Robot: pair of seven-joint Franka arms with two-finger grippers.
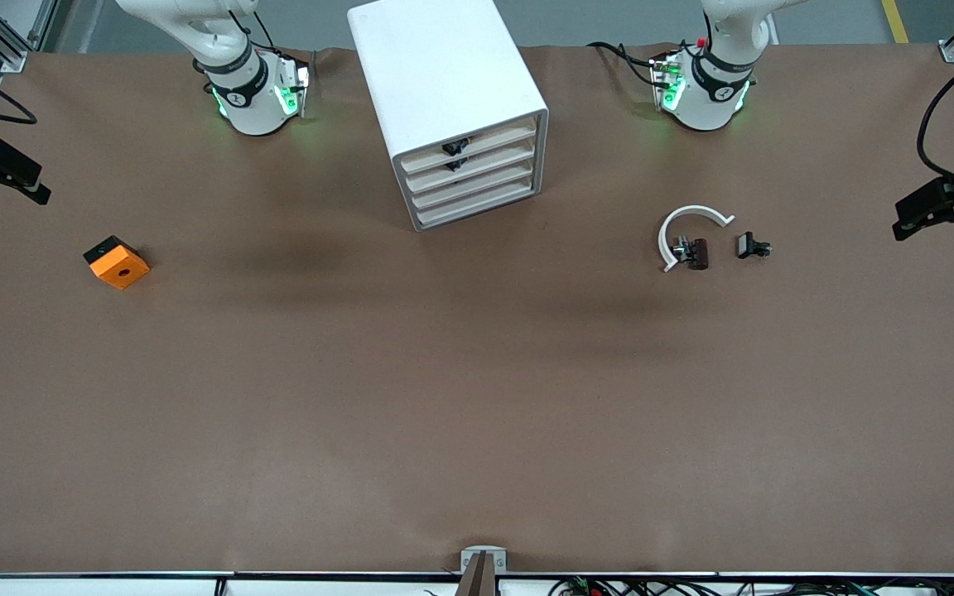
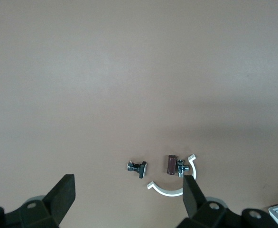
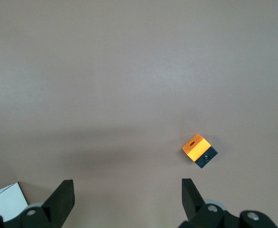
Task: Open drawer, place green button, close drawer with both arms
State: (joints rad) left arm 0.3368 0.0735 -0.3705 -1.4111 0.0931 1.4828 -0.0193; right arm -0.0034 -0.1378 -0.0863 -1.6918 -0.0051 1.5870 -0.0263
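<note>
1. No readable writing anywhere.
2. Left gripper (image 2: pixel 129 197) and right gripper (image 3: pixel 128 199) open, holding nothing, over bare table (image 1: pixel 477 397).
3. Cabinet (image 1: pixel 448 108): all drawers (image 1: pixel 477 194) shut.
4. Button can't be made out; only small dark parts (image 1: pixel 696 252) by a white ring (image 1: pixel 676 228).

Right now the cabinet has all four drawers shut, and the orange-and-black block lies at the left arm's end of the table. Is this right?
One thing is wrong: the orange-and-black block lies toward the right arm's end of the table, as the front view shows. The cabinet indeed has all four drawers shut.
</note>
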